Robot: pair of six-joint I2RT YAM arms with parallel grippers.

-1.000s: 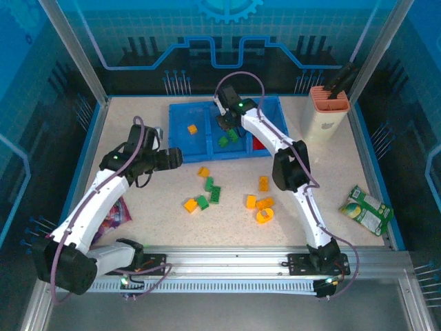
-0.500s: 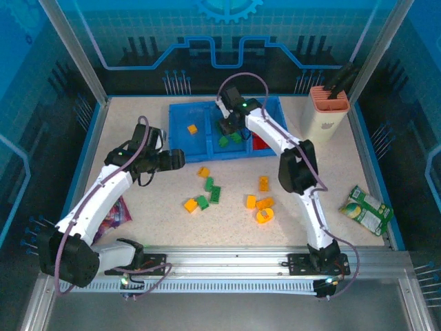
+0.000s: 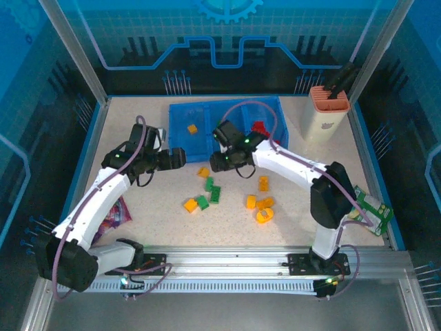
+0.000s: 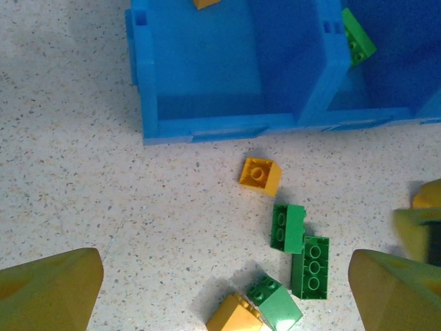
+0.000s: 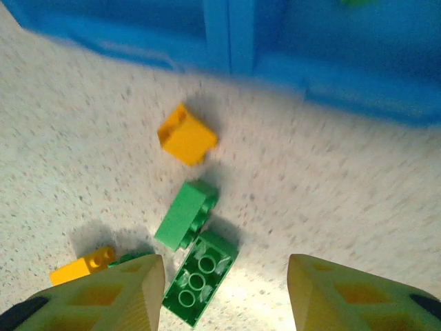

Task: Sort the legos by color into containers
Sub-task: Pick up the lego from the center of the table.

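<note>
The right claw [image 5: 226, 298] hangs part-open and empty over the surface [image 5: 358, 186]. A green lego [image 5: 200, 277] lies right below its gap, with a second green lego [image 5: 185, 215] just beside that. A yellow lego [image 5: 186, 134] lies farther out, near the blue tray's [image 5: 310, 76] front wall. The left claw [image 4: 220, 296] gapes wide and empty near the same cluster, with bare surface to its left.

Speckled table [image 3: 165, 207]: blue tray [image 3: 182, 143], loose legos [image 3: 214, 194], packets [image 3: 368, 207], cream holder [image 3: 322, 121].

Both arms bend inward, left gripper [image 3: 178, 158] and right gripper [image 3: 216, 162] with jaws spread, empty.
</note>
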